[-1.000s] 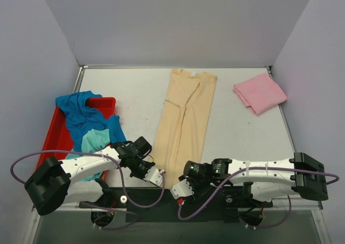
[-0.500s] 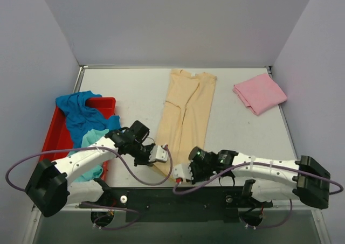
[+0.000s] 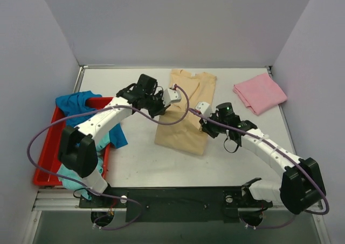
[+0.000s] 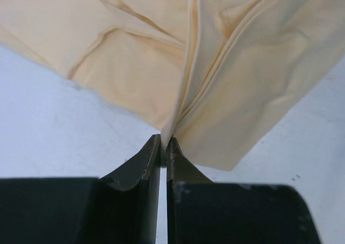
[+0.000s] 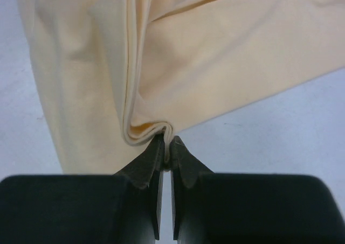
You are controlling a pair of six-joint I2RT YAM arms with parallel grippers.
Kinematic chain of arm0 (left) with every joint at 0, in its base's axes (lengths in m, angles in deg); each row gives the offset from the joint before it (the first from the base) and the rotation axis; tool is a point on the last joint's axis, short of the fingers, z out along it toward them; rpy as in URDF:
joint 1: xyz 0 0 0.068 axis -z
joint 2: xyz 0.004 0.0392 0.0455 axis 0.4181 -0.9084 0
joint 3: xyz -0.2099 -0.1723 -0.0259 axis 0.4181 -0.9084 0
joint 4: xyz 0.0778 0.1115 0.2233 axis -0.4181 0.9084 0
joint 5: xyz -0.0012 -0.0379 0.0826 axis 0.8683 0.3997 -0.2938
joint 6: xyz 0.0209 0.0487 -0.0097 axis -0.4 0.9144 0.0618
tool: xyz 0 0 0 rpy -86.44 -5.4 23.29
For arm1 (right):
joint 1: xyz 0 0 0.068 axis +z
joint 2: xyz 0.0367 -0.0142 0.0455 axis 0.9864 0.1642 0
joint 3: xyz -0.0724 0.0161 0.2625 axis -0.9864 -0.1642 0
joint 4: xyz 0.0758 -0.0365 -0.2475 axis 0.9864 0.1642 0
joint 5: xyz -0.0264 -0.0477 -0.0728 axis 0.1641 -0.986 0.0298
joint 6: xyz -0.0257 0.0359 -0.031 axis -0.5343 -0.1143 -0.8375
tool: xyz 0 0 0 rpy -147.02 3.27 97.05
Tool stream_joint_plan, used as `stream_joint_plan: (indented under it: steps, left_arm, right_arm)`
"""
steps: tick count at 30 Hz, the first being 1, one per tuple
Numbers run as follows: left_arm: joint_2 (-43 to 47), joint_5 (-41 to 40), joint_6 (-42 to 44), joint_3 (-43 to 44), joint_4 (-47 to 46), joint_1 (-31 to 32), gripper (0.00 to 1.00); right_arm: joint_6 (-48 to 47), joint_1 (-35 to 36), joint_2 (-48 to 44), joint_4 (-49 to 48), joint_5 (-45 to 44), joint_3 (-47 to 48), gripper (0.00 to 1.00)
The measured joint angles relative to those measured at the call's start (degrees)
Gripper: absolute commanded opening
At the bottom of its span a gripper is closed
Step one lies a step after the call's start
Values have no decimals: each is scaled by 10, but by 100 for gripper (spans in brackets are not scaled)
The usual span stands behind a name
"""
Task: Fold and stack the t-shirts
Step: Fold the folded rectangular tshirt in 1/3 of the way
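Black left fingers, 2 in number, pressed together on a pinched edge of the beige t-shirt, cloth fanning away from the tips in soft pleats. Black right fingers, 2 likewise, closed on a bunched hem of the same beige t-shirt, a small loop of fabric caught at the tips. Top view: left fingers at the shirt's left edge, right fingers at its right edge, both raised over the middle of the garment. Beige t-shirt at the centre of the grey worktop, its near part doubled up toward the 2 grips, its far end lying flat. Pink t-shirt, folded, at the far right corner, well apart from the arms. Blue t-shirt heaped in and over the red tray at the left; light teal t-shirt partly visible at the tray's near end, beneath the left arm.
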Motion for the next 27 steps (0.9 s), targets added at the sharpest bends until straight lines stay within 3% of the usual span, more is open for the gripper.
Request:
stream_joint_plan:
  steps: [4, 11, 27]
  left_arm:
    - [-85, -28, -10, 80, -14, -24, 0]
    - [-176, -58, -11, 129, -28, -40, 0]
    - [-267, -38, 24, 187, -72, -39, 0]
  right_arm:
    - [2, -45, 61, -38, 10, 30, 0]
    - [2, -95, 155, -66, 35, 96, 0]
    - [2, -134, 272, -56, 45, 174, 0]
